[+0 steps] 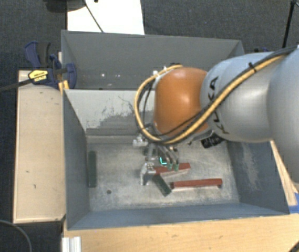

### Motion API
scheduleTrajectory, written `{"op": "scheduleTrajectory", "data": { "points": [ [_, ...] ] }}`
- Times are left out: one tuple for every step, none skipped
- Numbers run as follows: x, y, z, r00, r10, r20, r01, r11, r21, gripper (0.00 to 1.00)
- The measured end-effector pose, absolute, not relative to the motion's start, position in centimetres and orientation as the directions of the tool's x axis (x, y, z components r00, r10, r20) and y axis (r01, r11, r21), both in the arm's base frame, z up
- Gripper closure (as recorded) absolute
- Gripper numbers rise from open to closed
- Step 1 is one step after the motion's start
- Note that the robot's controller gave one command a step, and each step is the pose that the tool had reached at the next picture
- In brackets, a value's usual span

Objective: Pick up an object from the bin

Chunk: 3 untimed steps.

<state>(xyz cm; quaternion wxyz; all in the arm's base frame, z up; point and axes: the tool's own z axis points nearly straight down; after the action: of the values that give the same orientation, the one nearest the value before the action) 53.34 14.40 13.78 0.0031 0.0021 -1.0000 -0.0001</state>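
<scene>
Closest to the lens, the grey arm [265, 98] with its orange cover [178, 101] overhung the bin [75, 156], setting the gripper [157, 172] low at lower centre by a dark block [163, 187] and a red-brown bar [196, 184], presumably for a pick; whether it was open or closed could not be told.

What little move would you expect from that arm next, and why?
Probably a small shift toward the dark grey block: the gripper sits low over the bin floor, just beside that block, which lies at the red bar's left end.

Dark floor [12, 30], perhaps carpet; white sheet [115, 12].
</scene>
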Motion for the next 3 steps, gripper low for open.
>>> {"op": "scheduleTrajectory", "data": {
  "points": [
    [53.5,14.3,14.2,-1.000,0.000,-0.002,0.000,1.000,0.001,0.00],
    [53.3,5.6,7.9,-0.984,-0.178,-0.011,-0.178,0.984,-0.004,1.00],
    [53.3,5.6,7.9,-0.984,-0.175,-0.011,-0.175,0.984,-0.003,1.00]
  ]
}}
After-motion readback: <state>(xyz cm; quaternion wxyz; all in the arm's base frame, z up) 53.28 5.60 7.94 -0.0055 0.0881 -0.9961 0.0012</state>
